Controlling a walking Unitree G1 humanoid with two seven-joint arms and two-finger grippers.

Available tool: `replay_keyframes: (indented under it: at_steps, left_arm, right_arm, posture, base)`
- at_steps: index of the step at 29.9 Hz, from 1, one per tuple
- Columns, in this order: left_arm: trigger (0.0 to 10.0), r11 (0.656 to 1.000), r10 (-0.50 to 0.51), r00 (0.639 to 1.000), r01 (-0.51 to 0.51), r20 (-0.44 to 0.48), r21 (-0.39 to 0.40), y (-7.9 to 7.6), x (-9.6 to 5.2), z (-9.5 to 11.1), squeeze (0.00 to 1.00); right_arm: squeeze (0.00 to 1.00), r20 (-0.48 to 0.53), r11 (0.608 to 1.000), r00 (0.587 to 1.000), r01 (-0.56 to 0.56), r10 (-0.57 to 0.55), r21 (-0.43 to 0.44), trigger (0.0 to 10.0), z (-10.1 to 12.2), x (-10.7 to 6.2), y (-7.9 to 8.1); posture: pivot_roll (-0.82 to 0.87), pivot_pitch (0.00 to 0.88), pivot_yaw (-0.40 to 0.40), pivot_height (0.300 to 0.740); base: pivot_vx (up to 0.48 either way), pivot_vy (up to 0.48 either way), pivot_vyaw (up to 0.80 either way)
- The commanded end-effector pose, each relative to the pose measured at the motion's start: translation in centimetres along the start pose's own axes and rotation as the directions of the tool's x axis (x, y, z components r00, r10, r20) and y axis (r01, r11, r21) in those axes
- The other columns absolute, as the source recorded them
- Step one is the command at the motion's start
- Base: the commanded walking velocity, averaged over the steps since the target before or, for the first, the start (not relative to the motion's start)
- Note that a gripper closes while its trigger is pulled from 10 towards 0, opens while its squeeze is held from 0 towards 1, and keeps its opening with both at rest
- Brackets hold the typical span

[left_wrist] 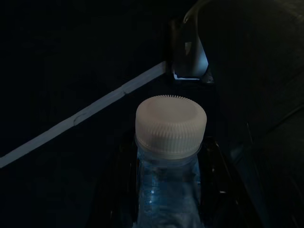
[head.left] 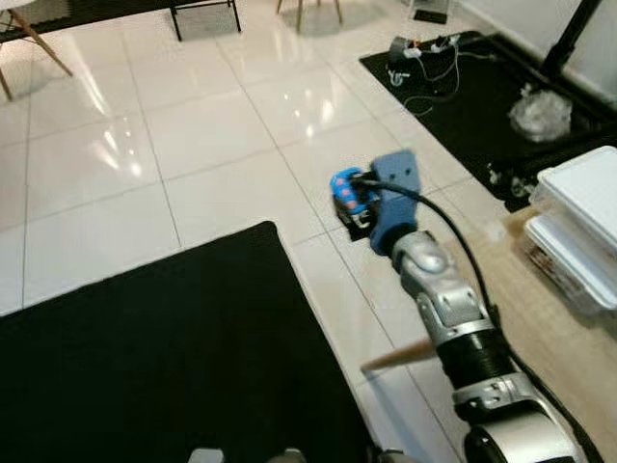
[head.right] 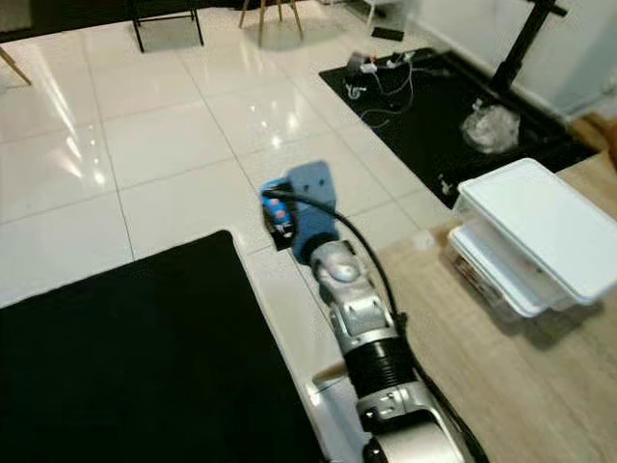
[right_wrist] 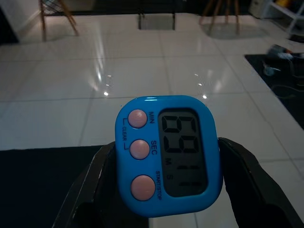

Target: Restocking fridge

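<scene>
Judging by these views, the restocking was barely under way — no fridge stood in sight, only a wide white tiled floor (head.left: 193, 145), a black mat (head.left: 164, 357) underfoot, and a second black mat (head.left: 482, 96) farther off strewn with cables. A wooden counter (head.right: 501, 386) lay at the robot's right, carrying stacked white lidded containers (head.right: 530, 236). Nothing had yet been put away, and everything in hand had still to reach a shelf.

The right arm (head.left: 453, 318) reached forward over the floor, well clear of the counter. Its right gripper (right_wrist: 161, 190) was clamped on a small blue kitchen timer (right_wrist: 168, 152), one black finger pressed to each side, with the display and three pink buttons facing the wrist camera — hardly a fridge item, so likely a marker of the recording.

The left gripper (left_wrist: 166, 190) sat in deep shade, its fingers flanking a clear plastic bottle (left_wrist: 168, 190) with a white ribbed cap (left_wrist: 171, 126). They looked closed on the bottle's body, just below the neck. That bottle was the thing to stock.
</scene>
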State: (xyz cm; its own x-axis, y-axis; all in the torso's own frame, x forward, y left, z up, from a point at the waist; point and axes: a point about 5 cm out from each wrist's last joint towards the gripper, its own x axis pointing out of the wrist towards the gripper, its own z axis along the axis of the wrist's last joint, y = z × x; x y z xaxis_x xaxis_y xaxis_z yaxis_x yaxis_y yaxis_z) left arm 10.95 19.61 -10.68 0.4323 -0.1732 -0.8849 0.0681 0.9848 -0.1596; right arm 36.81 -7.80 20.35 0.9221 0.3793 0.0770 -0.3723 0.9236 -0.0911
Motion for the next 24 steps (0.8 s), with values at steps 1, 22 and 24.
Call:
replay_keyframes:
  at_steps: [1, 22, 24]
  left_arm:
    - [10.0, 1.000, -0.022, 0.998, 0.021, 0.054, 0.009, -0.8, 0.3, 1.1, 0.00]
    - [10.0, 0.999, -0.035, 0.998, 0.036, 0.051, -0.018, -1.3, 0.4, 0.7, 0.00]
    - [10.0, 0.999, -0.036, 0.998, 0.037, 0.051, -0.019, -1.3, 0.4, 0.7, 0.00]
  right_arm:
    - [0.00, 0.007, 1.000, 1.000, -0.003, 0.003, -0.012, 10.0, -0.1, -0.1, 0.2]
    - [0.00, 0.022, 0.927, 0.998, 0.067, -0.063, -0.369, 10.0, 2.0, -0.7, -3.3]
    - [0.00, 0.016, 0.904, 0.998, 0.056, -0.055, -0.424, 10.0, 2.0, -0.8, -3.3]
  posture:
    - [-0.04, 0.185, -0.012, 0.740]
    - [-0.04, 0.192, -0.023, 0.740]
    - [-0.05, 0.193, -0.023, 0.740]
  base:
    - [0.000, -0.428, 0.00]
    - [0.000, -0.100, 0.00]
    - [0.000, 0.000, 0.00]
